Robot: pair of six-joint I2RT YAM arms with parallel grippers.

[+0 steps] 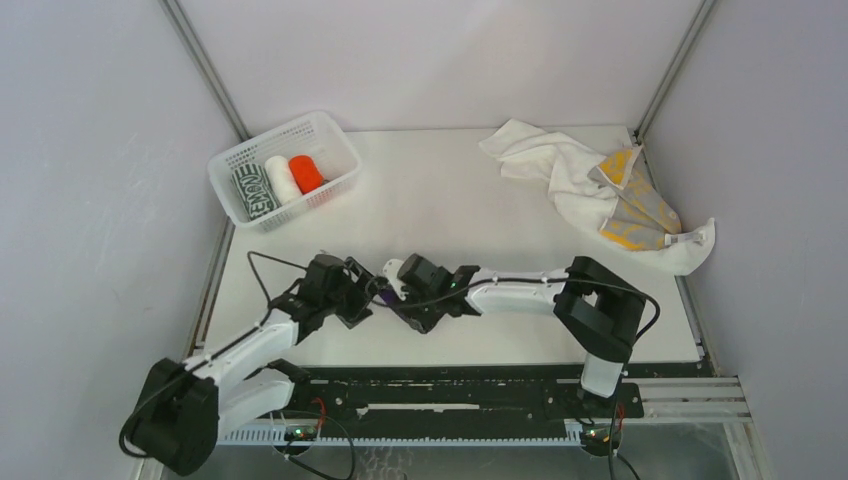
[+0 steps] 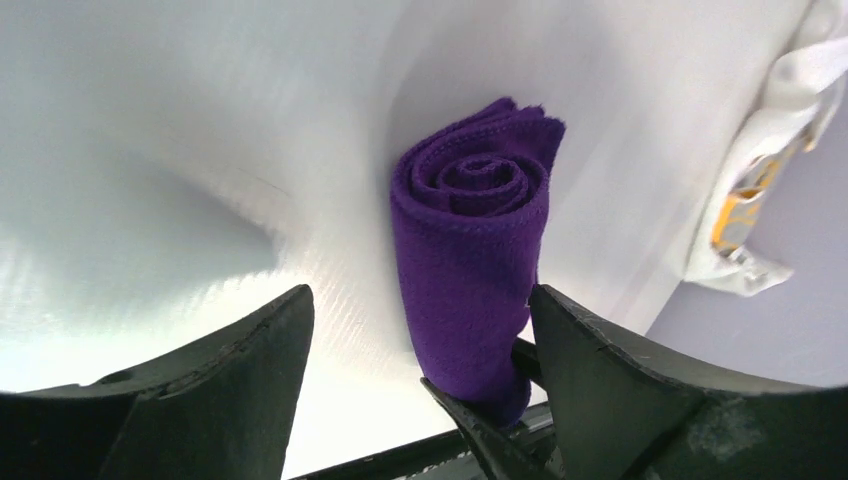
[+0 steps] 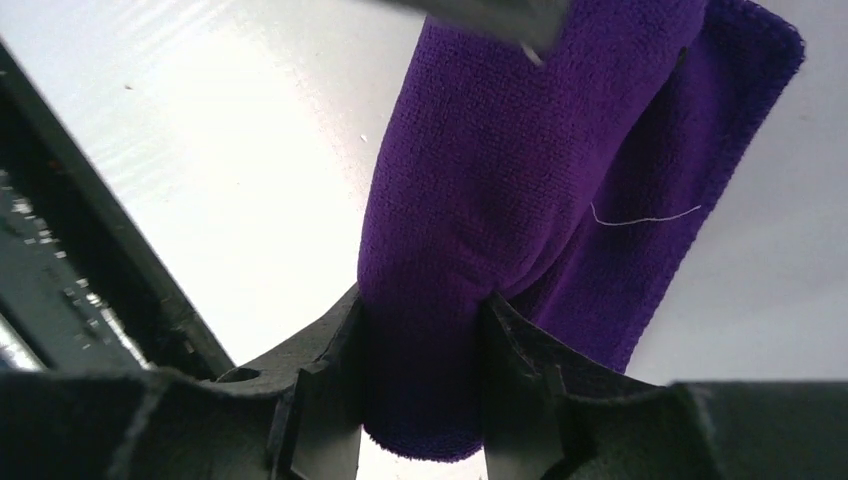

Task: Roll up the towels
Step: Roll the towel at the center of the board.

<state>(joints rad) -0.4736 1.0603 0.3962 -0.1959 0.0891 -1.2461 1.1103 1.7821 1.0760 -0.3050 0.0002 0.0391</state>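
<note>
Purple towel (image 2: pixel 470 250), rolled tight, is at the centre of the table (image 1: pixel 450 200) by its near edge, one end clamped in the right gripper (image 3: pixel 420 340). Left gripper (image 2: pixel 420 295) straddles it, jaws wide apart. Its long axis runs away from the left wrist camera, spiral end nearest. Basket (image 1: pixel 262 138) far left holds three rolls (image 1: pixel 282 178); loose towels (image 1: pixel 590 185) lie far right.

You will find nothing here that reads as a word, brand or number. The white marks on the rolled dark green-and-white towel (image 1: pixel 252 191) in the basket (image 1: pixel 335 140) look letter-like (they may be only pattern), but you cannot make them out. The small tag (image 1: pixel 688 238) on the yellow-and-grey towel (image 1: pixel 640 210) is too small to read.
</note>
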